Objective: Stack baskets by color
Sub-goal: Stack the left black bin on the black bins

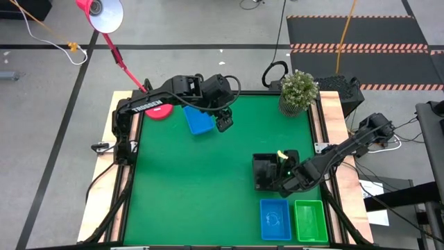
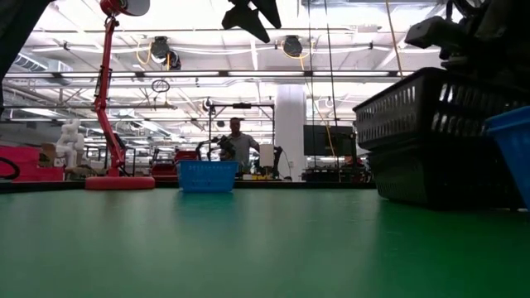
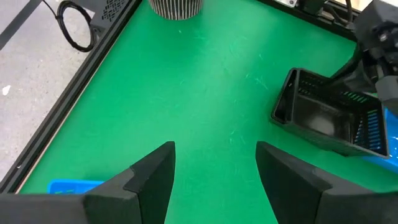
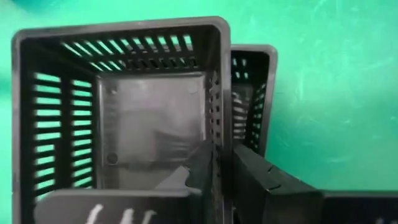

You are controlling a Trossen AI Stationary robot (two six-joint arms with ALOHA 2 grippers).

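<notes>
Green table top (image 1: pixel 208 187), wood-edged, on a grey workshop floor; seen level from the low view, a bright hall beyond with a person (image 2: pixel 238 145) standing far back. Potted plant (image 1: pixel 299 90) at the far right corner, pink lamp base (image 1: pixel 160 111) near the far left edge with its red lamp stem (image 1: pixel 119 55) slanting up and away.

Toward the right, a black basket (image 1: pixel 265 171) tilted and partly over a second black basket (image 4: pixel 254 93) (in the right wrist view the lower one peeks out beside the upper one's wall, not squarely nested). Right gripper (image 4: pixel 222 165) at that upper basket, one finger inside and one outside its slotted side wall, close about the wall; whether still pinching or just let go cannot be told.

At the near edge on the right, a blue basket (image 1: pixel 275 219) and a green basket (image 1: pixel 310 221) side by side, just beside each other, open side up; how many stacked in each cannot be told from above. Black pair just beyond the blue one.

Another blue basket (image 1: pixel 199 120) alone toward the far side, near the lamp base. Left gripper (image 3: pixel 214 177) hanging above the table just beside this basket, fingers (image 3: pixel 152 180) about half open and holding nothing (a blue edge shows at the corner of its wrist view).
</notes>
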